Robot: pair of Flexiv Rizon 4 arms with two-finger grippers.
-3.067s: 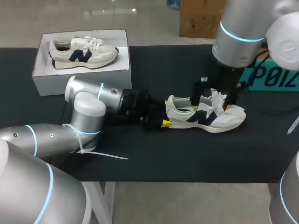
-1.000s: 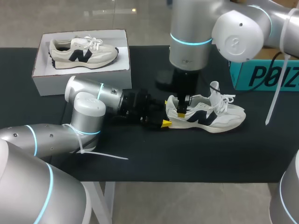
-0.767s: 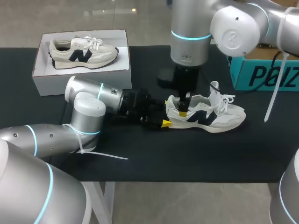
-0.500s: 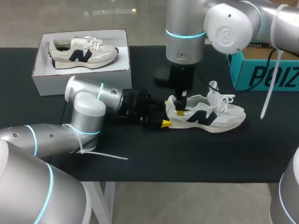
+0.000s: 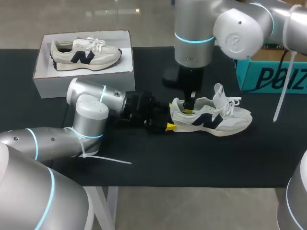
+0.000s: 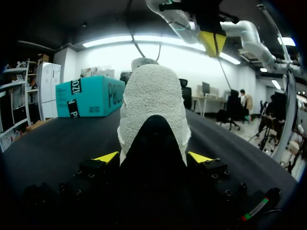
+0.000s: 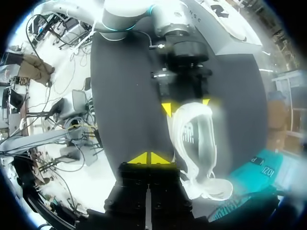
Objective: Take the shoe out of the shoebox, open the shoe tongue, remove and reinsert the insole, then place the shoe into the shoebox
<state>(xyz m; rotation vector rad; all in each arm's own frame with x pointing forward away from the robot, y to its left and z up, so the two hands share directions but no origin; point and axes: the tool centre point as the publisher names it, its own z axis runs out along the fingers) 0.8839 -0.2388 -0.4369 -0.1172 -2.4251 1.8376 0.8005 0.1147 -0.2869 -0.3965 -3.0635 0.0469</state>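
The white-and-black sneaker lies on its sole near the middle of the black table, toe to the right and heel to the left. The left gripper lies low along the table at that heel. Its two yellow tips stand apart and press the white heel from both sides, clamping it. The right gripper hangs over the sneaker's opening, just behind the raised tongue and laces. Its yellow tips are pressed together with nothing seen between them.

The left wrist view shows the heel, upright and filling the gap between the fingers, with the right gripper's tips above it. The right wrist view looks down into the sneaker, where the pale insole lies inside, and shows the left gripper's tips flanking the heel. The head view takes in the white shoebox at the far left, holding a second sneaker, and a teal box at the far right.

The left arm stretches flat from the near left. The right arm comes in from the far right and points straight down.
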